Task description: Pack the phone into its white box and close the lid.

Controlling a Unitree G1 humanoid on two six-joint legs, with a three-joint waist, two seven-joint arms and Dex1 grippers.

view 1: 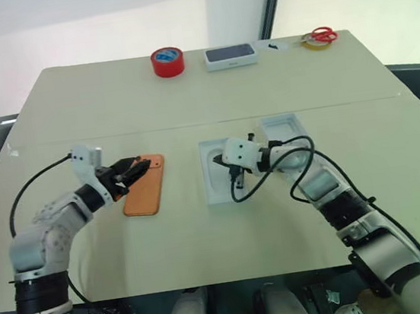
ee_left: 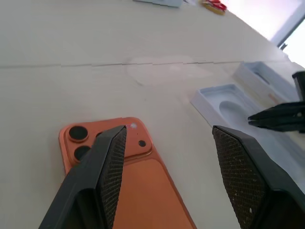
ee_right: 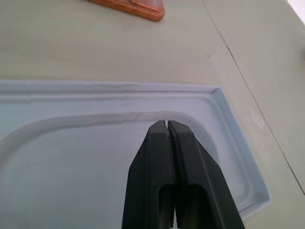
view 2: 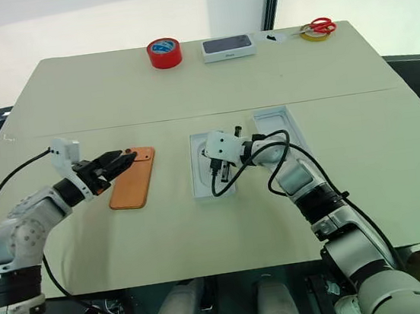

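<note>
- Now the left gripper (view 1: 136, 168), fingers spread, hovers over the phone (view 1: 144, 186): it has yet to straddle its long edges squarely.
- Right gripper (ee_right: 167, 125), pressed together, steadies the white box (view 1: 213, 173).

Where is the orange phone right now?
The phone lies camera-side up on the table, on the robot's left, under the open left hand, apart from the white box.

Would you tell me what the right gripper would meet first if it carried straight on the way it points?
Most likely the white insert: the shut right gripper points down into its recess.
</note>
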